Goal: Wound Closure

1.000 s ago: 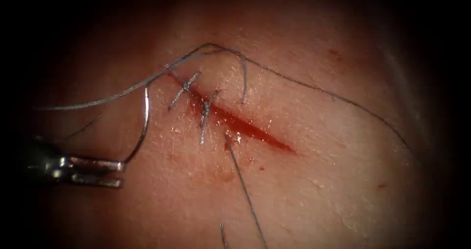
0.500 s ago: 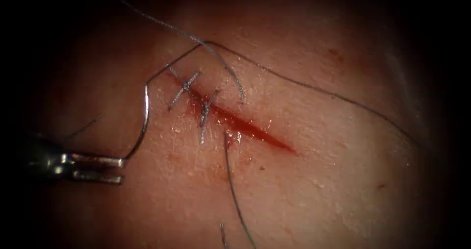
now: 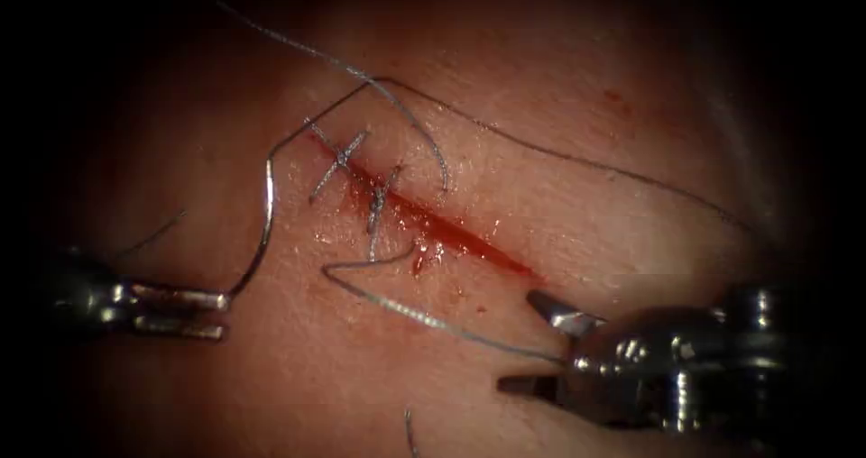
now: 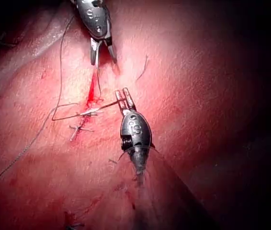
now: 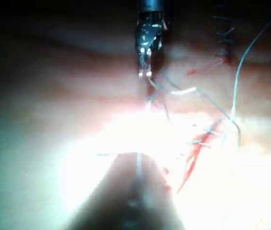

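The left hand [image 3: 215, 315] gripped the curved needle [image 3: 262, 226] near one end, left of the cut [image 3: 433, 228]; the needle arced clear of the tissue [image 3: 559, 124], its other end trailing thread [image 3: 541, 151]. The right hand [image 3: 534, 343] stood open right of the cut's lower end, with a strand running between its spread jaws. Two stitches [image 3: 356, 183] crossed the upper cut, where red fluid [image 3: 460, 237] pooled.

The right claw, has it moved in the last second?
Yes. The right claw has come in from the right and now sits right of the cut, jaws open around the thread. The left claw holds the needle as before.
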{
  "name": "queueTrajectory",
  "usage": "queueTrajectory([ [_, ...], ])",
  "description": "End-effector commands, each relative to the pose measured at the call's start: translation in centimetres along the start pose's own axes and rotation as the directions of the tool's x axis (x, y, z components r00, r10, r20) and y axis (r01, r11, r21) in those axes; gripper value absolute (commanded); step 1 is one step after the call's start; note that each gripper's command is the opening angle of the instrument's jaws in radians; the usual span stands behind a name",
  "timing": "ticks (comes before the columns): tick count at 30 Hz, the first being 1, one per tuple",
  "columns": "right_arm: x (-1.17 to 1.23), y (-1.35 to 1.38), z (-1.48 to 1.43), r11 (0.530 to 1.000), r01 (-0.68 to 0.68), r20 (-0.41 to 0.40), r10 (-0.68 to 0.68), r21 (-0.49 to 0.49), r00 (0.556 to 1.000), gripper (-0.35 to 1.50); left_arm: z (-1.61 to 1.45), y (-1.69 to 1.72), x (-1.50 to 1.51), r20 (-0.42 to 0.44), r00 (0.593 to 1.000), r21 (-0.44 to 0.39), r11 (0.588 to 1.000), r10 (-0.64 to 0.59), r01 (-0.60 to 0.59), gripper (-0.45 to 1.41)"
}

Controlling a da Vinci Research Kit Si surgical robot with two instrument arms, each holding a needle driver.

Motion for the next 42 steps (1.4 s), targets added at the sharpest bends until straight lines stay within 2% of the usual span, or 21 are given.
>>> queueTrajectory([
  [1, -0.01, -0.03, 0.18, 1.000, 0.001, -0.024, -0.002, -0.009, 1.000, 1.40, 0.04, 0.03, -0.06, -0.001, 1.000, -0.001, 1.000, -0.002, 0.002, -0.45],
  [4, -0.03, -0.08, 0.20, 1.000, 0.006, -0.023, -0.006, -0.010, 1.000, 1.41, 0.04, 0.03, -0.06, 0.001, 1.000, 0.001, 1.000, -0.002, 0.002, -0.45],
  [8, -0.05, -0.21, -0.03, 0.999, 0.027, -0.036, -0.026, 0.034, 0.999, 1.48, 0.01, 0.03, -0.05, 0.001, 1.000, 0.002, 1.000, -0.003, 0.003, -0.45],
  [10, 0.03, -0.36, -0.49, 0.989, -0.002, -0.084, 0.015, 0.148, 0.996, 1.48, 0.02, 0.01, -0.05, 0.001, 1.000, 0.003, 1.000, -0.003, 0.003, -0.45],
  [12, 0.15, -0.37, -0.78, 0.982, -0.014, -0.104, 0.034, 0.187, 0.994, 1.48, 0.03, 0.01, -0.05, 0.002, 1.000, 0.003, 1.000, -0.003, 0.003, -0.45],
  [13, 0.27, -0.35, -1.06, 0.979, -0.019, -0.153, 0.051, 0.204, 0.987, 1.48, 0.02, 0.02, -0.05, 0.002, 1.000, 0.003, 1.000, -0.003, 0.003, -0.45],
  [15, 0.48, -0.21, -1.65, 0.970, -0.026, -0.279, 0.095, 0.240, 0.956, 1.48, 0.01, 0.02, -0.05, 0.001, 1.000, 0.002, 1.000, -0.003, 0.003, -0.45],
  [16, 0.48, -0.21, -1.65, 0.970, -0.026, -0.279, 0.095, 0.240, 0.956, 1.48, 0.01, 0.02, -0.05, 0.001, 1.000, 0.002, 1.000, -0.003, 0.003, -0.45],
  [18, 0.60, 0.04, -2.05, 0.964, -0.048, -0.391, 0.151, 0.262, 0.908, 1.48, 0.02, 0.02, -0.05, 0.001, 1.000, 0.003, 1.000, -0.003, 0.003, -0.45],
  [19, 0.60, 0.04, -2.05, 0.964, -0.048, -0.391, 0.151, 0.262, 0.908, 1.48, 0.02, 0.02, -0.05, 0.001, 1.000, 0.003, 1.000, -0.003, 0.003, -0.45],
  [23, 0.63, 0.39, -2.35, 0.950, -0.079, -0.483, 0.224, 0.303, 0.847, 1.48, 0.02, 0.02, -0.05, 0.001, 1.000, 0.003, 1.000, -0.003, 0.003, -0.45],
  [25, 0.59, 0.63, -2.44, 0.931, -0.118, -0.534, 0.299, 0.346, 0.791, 1.48, 0.01, 0.02, -0.05, 0.001, 1.000, 0.002, 1.000, -0.003, 0.003, -0.45],
  [27, 0.51, 0.84, -2.40, 0.911, -0.156, -0.576, 0.367, 0.383, 0.731, 1.41, 0.01, 0.02, -0.05, 0.001, 1.000, 0.002, 1.000, -0.003, 0.003, -0.45],
  [30, 0.43, 0.95, -2.19, 0.918, -0.169, -0.585, 0.363, 0.360, 0.726, 1.36, 0.02, 0.02, -0.05, 0.002, 1.000, 0.003, 1.000, -0.003, 0.003, -0.45],
  [33, 0.35, 0.83, -1.74, 0.928, -0.147, -0.532, 0.320, 0.342, 0.784, 1.28, 0.02, 0.03, -0.05, 0.002, 1.000, 0.003, 1.000, -0.003, 0.003, -0.45],
  [35, 0.33, 0.78, -1.62, 0.932, -0.134, -0.515, 0.301, 0.336, 0.803, 1.26, 0.02, 0.04, -0.05, 0.002, 1.000, 0.003, 1.000, -0.003, 0.003, -0.45],
  [36, 0.27, 0.63, -1.31, 0.945, -0.095, -0.489, 0.246, 0.313, 0.837, 1.23, 0.02, 0.04, -0.05, 0.002, 1.000, 0.003, 1.000, -0.003, 0.003, -0.45],
  [38, 0.22, 0.47, -1.02, 0.958, -0.039, -0.466, 0.174, 0.286, 0.867, 1.16, 0.02, 0.04, -0.05, 0.002, 1.000, 0.003, 1.000, -0.003, 0.003, -0.45],
  [39, 0.20, 0.41, -0.90, 0.963, -0.011, -0.462, 0.140, 0.270, 0.876, 1.15, 0.02, 0.04, -0.05, 0.002, 1.000, 0.003, 1.000, -0.003, 0.003, -0.45],
  [41, 0.12, 0.17, -0.39, 0.966, 0.088, -0.455, 0.034, 0.245, 0.890, 1.05, 0.02, 0.04, -0.05, 0.002, 1.000, 0.003, 1.000, -0.003, 0.003, -0.45],
  [42, 0.12, 0.17, -0.39, 0.966, 0.088, -0.455, 0.034, 0.245, 0.890, 1.05, 0.02, 0.04, -0.05, 0.002, 1.000, 0.003, 1.000, -0.003, 0.003, -0.45],
])
